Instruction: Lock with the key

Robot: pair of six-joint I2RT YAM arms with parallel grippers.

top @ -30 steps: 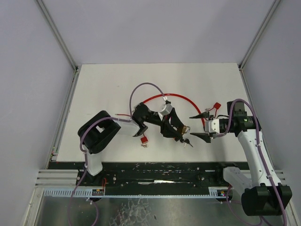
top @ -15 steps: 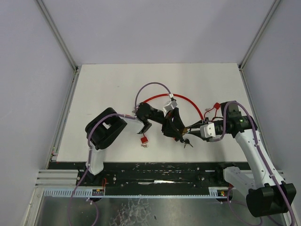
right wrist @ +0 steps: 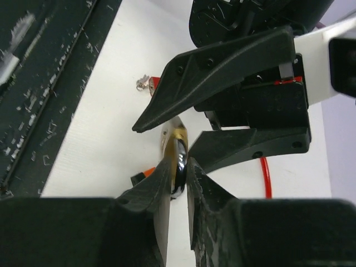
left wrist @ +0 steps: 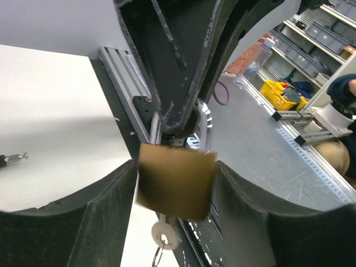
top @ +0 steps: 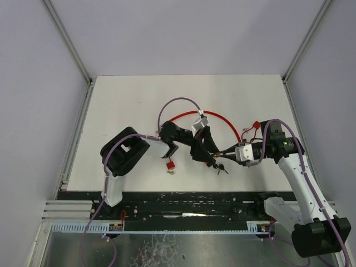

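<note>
Observed: right tool (right wrist: 179, 167) has closed from wide open and now pinches the shackle of the padlock (left wrist: 175, 189), itself clamped between the left tool (left wrist: 175, 167) fingers; judged ready for the locking turn

Padlock (left wrist: 175, 186) in left hand (left wrist: 176, 169), key (left wrist: 165, 234) beneath, right hand (top: 219, 153) on shackle (left wrist: 205, 119)
</note>
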